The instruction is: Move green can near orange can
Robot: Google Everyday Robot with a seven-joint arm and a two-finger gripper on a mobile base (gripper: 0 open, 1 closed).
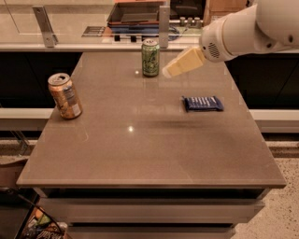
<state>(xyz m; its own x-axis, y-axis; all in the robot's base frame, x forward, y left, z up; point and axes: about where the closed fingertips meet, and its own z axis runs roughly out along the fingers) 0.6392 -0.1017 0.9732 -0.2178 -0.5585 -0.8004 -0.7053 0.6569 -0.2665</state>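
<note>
The green can (150,58) stands upright at the far middle of the brown table (140,149). The orange can (65,95) stands at the table's left edge, tilted a little. My gripper (169,70), with pale yellow fingers, hangs in the air just right of the green can, close to it and apart from it, on the white arm (243,30) that reaches in from the upper right. It holds nothing.
A dark blue snack packet (202,103) lies flat on the right side of the table. Behind the table is a counter with a metal post (163,21) and a dark tray (135,11). A bin (28,221) shows at the lower left.
</note>
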